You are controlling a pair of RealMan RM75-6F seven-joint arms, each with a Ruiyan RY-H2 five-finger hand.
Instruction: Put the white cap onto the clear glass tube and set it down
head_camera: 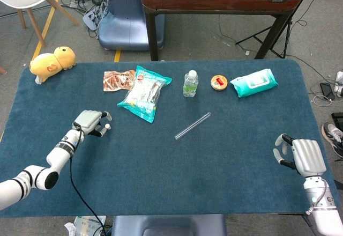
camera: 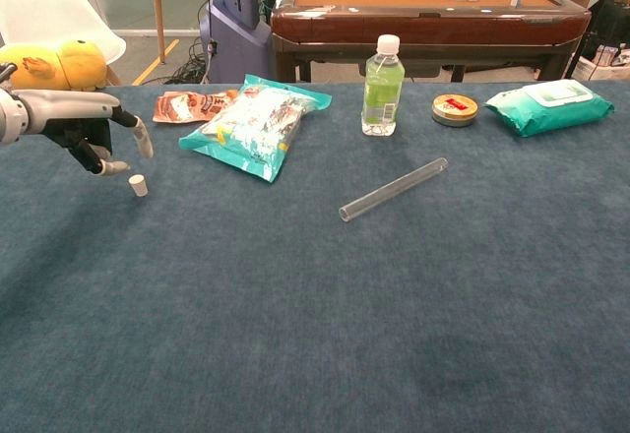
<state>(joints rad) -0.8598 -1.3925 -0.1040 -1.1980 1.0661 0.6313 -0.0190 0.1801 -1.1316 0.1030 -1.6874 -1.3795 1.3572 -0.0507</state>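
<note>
The small white cap [camera: 139,185] stands alone on the blue table cloth at the left; in the head view the cap [head_camera: 107,126] shows as a white dot just past my left fingertips. My left hand [camera: 94,128] hovers just above and left of it, fingers spread, holding nothing; the left hand [head_camera: 91,122] shows the same from above. The clear glass tube [head_camera: 192,126] lies flat and diagonal mid-table, far right of the cap; the tube [camera: 392,189] has its open end toward me. My right hand [head_camera: 297,155] hangs empty above the table's right edge, outside the chest view.
Along the back stand a teal snack bag [head_camera: 143,92], a brown packet [head_camera: 118,80], a green drink bottle [head_camera: 190,82], a round tin [head_camera: 218,82] and a wipes pack [head_camera: 254,82]. A yellow plush toy [head_camera: 51,61] lies at the far left corner.
</note>
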